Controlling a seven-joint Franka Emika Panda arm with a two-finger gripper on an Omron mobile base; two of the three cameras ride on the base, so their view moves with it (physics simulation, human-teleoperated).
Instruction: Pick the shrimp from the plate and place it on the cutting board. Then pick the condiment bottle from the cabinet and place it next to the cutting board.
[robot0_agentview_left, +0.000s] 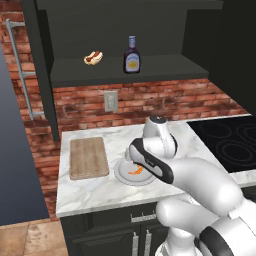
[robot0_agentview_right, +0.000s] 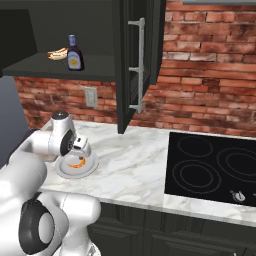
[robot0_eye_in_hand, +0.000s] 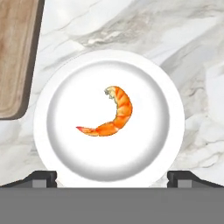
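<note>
**Open claw above the plated shrimp**

The two-finger gripper (robot0_eye_in_hand: 112, 177), jaws spread wide and empty, hangs over the round light-grey plate (robot0_eye_in_hand: 48, 131). The small curved orange shrimp (robot0_eye_in_hand: 111, 114) lies at its centre; the rectangular wooden cutting board (robot0_eye_in_hand: 15, 57) sits at ten o'clock.

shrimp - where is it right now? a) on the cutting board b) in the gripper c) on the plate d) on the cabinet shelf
c: the shrimp lies loose in the middle of the plate, with the open gripper above it.
</note>
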